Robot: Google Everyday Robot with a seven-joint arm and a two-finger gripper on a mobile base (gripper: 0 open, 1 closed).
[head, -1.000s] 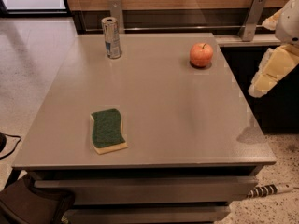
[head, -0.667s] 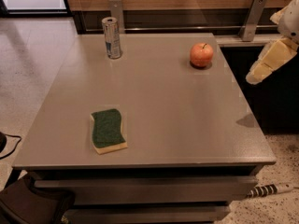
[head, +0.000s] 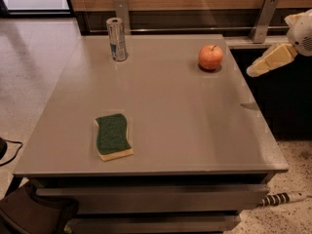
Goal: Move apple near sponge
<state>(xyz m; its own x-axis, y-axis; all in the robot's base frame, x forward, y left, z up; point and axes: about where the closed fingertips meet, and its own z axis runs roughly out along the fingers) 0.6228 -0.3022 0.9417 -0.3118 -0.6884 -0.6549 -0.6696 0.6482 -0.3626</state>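
The red-orange apple point(head: 210, 57) rests on the grey table point(head: 161, 111) at the far right. The sponge point(head: 112, 135), green top over pale yellow foam, lies flat near the front left. My gripper point(head: 258, 68) hangs at the right edge of the view, off the table's right side, a short way right of the apple and above the tabletop. It holds nothing.
A tall silver can point(head: 117, 38) stands at the far left of the table. Two metal brackets point(head: 263, 18) rise behind the table against a wooden wall. A dark bag point(head: 34, 213) sits on the floor at front left, and a power strip point(head: 280, 198) at front right.
My gripper has lowered a little and swung back at the right edge, its tip now pointing left toward the apple. Apple, sponge and can have not moved.
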